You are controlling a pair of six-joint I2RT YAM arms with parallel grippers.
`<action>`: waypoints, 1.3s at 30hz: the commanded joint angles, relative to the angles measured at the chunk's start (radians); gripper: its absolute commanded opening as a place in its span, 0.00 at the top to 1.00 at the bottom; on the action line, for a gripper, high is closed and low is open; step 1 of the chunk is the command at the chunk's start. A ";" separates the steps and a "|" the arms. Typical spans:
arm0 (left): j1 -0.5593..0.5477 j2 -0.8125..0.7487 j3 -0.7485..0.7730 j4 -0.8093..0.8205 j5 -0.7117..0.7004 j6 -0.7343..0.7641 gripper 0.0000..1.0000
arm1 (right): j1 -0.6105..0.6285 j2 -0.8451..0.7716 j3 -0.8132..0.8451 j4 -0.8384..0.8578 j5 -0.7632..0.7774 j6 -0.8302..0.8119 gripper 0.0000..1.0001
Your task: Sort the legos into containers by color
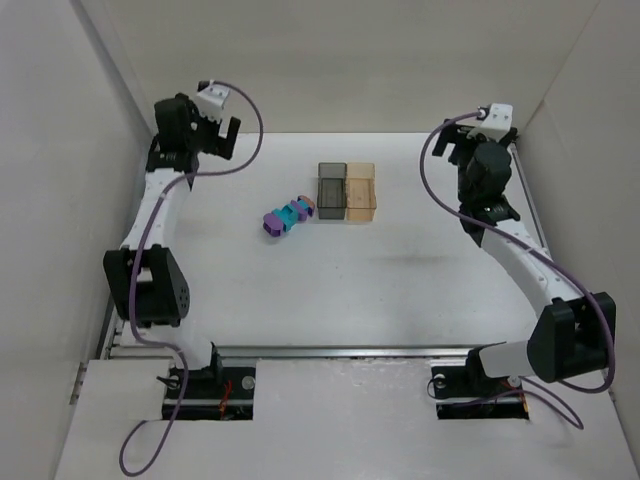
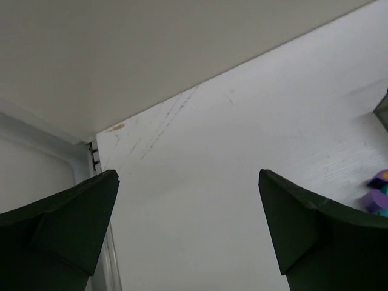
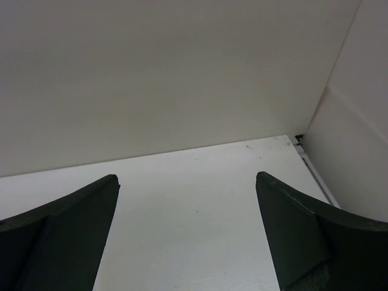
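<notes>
Left tool (image 2: 188,177) raised near the far-left corner, jaws wide apart, nothing between them. Right tool (image 3: 187,179) likewise up by the far-right corner, jaws spread, empty. Probably parked out wide to keep both arms out of the overhead camera's line to the bricks. Neither committed to a pick yet.

Legos (image 1: 288,216) bunched in one small heap at mid-tabletop (image 1: 300,300), purple and teal mixed together, none seen in a box. Heap stretched along a diagonal, long axis running from near-left to far-right. Purple end toward the left arm, teal and one more purple piece toward the boxes. Far-right end just beside the grey container (image 1: 330,190), possibly touching its near-left corner; too small in the overhead view to say.

Grey container and amber container (image 1: 361,192) side by side, walls touching, openings up, grey on the left, amber on the right. Long axes of both running near to far, away from the arm bases. Set tight together next to the heap, likely so that each drop is a short carry.

In the left wrist view, only a sliver of the heap at the right edge; in the right wrist view, none at all. Judged nearer the left arm's reach. Sorting judged not begun.
</notes>
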 commanded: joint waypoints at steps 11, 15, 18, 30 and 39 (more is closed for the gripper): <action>-0.010 -0.156 0.281 -0.405 0.289 0.375 0.00 | 0.266 0.060 0.136 -0.201 0.089 -0.218 0.01; -0.033 -0.137 0.173 -0.399 0.494 0.287 0.00 | 0.286 0.079 0.154 -0.201 0.066 -0.197 0.01; -0.110 -0.081 0.185 -0.619 0.498 0.471 0.00 | 0.298 0.103 0.174 -0.201 0.075 -0.197 0.01; -0.385 0.178 0.124 -0.487 0.106 0.255 0.01 | 0.316 0.177 0.193 -0.201 0.047 -0.197 0.01; -0.385 0.338 0.206 -0.513 -0.006 0.181 0.21 | 0.316 0.177 0.165 -0.201 0.036 -0.197 0.01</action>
